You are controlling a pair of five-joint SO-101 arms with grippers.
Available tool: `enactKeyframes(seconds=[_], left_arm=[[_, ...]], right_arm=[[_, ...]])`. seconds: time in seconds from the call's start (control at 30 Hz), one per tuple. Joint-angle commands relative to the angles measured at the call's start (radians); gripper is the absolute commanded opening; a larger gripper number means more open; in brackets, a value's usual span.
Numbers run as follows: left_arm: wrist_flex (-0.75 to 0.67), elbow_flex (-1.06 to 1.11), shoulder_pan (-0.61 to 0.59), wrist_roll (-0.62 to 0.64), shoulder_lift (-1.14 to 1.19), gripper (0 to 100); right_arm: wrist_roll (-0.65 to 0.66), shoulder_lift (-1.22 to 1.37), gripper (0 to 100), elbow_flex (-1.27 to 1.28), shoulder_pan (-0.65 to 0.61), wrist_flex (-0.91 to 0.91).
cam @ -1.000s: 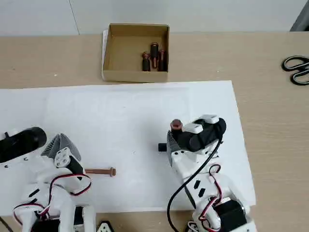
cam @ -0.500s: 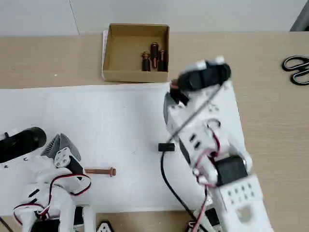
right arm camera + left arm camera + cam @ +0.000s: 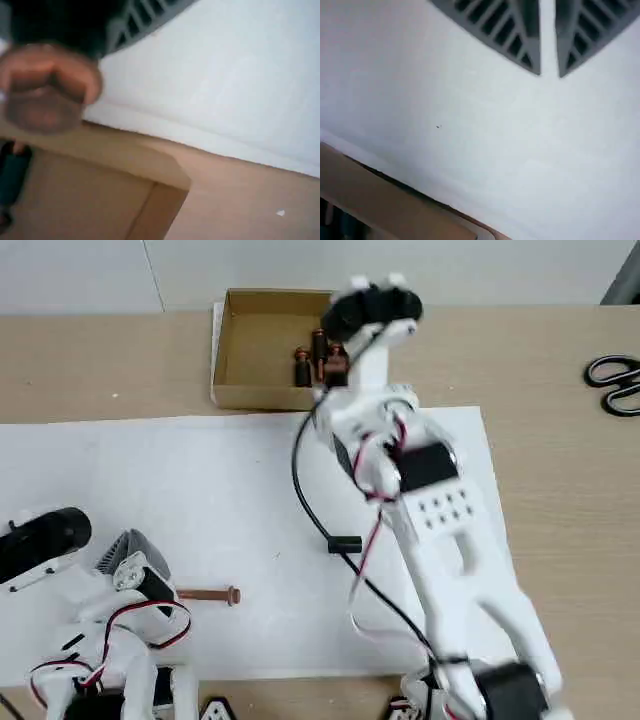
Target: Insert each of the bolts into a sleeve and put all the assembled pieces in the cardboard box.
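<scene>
My right gripper (image 3: 336, 372) hangs over the near right corner of the cardboard box (image 3: 250, 352), shut on a bolt-in-sleeve piece (image 3: 47, 90) whose copper head sits in a black sleeve. The box wall (image 3: 125, 155) lies just beneath it. Several assembled pieces (image 3: 308, 362) lie inside the box. A loose copper bolt (image 3: 208, 594) rests on the white paper near my left gripper (image 3: 125, 545). That gripper (image 3: 548, 55) is shut with nothing in it, above bare paper. A black sleeve (image 3: 345, 544) lies mid-paper beside the right arm.
White paper (image 3: 220, 490) covers the near table. Scissors (image 3: 615, 380) lie at the far right edge. The right arm stretches across the paper's right half, its cable looping near the black sleeve.
The right arm has swung from mid-paper up and away to the box, carrying the assembled piece. The left arm has shifted slightly; the loose bolt and the black sleeve have stayed put.
</scene>
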Motion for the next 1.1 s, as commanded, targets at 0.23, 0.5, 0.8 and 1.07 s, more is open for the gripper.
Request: enactKeyframes(seconds=[0.23, 0.5, 0.8, 1.07], left_arm=[[-0.006, -0.03, 0.0, 0.003, 0.002, 1], [-0.003, -0.025, -0.005, 0.003, 0.002, 1], [-0.003, -0.025, -0.005, 0.003, 0.005, 1], [-0.003, -0.025, -0.005, 0.003, 0.006, 1]], right_arm=[[0.04, 0.489, 0.2, -0.511, 0.008, -0.137], [0.035, 0.831, 0.2, -0.769, 0.01, -0.191], [0.041, 1.096, 0.3, -0.996, -0.002, -0.315], [0.043, 1.248, 0.3, -1.123, 0.01, -0.312]])
